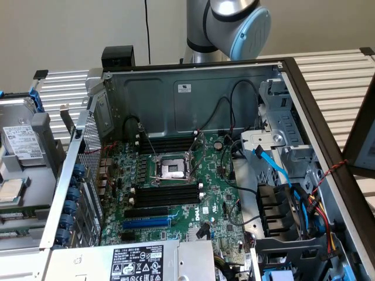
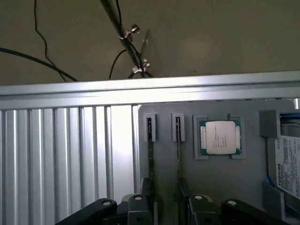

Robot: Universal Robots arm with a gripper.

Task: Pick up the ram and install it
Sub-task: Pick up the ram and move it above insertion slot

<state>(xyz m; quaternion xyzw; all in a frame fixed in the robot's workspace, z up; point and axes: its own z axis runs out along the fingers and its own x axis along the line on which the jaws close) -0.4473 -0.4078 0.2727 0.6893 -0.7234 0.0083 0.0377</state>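
Over the gray parts tray now, and the gripper is released, jaws spread wide, gripping nothing; one ram stick stands on edge in its narrow slot, a second ram stick stands upright in the slot just beside it, both seen edge-on; each dark finger lines up with a stick, but whether metal touches board I cannot tell; next pocket along holds a processor chip, lying flat, lid up; at the tray's far edge a Toshiba hard drive sits in its own bay; the tray rests on the ribbed aluminium table. Exterior view: the tray sits at the exterior view's left of the open computer case; inside lies the green motherboard, its CPU socket between two banks of black memory slots, the blue expansion slot near its front edge; the arm rises behind the case.
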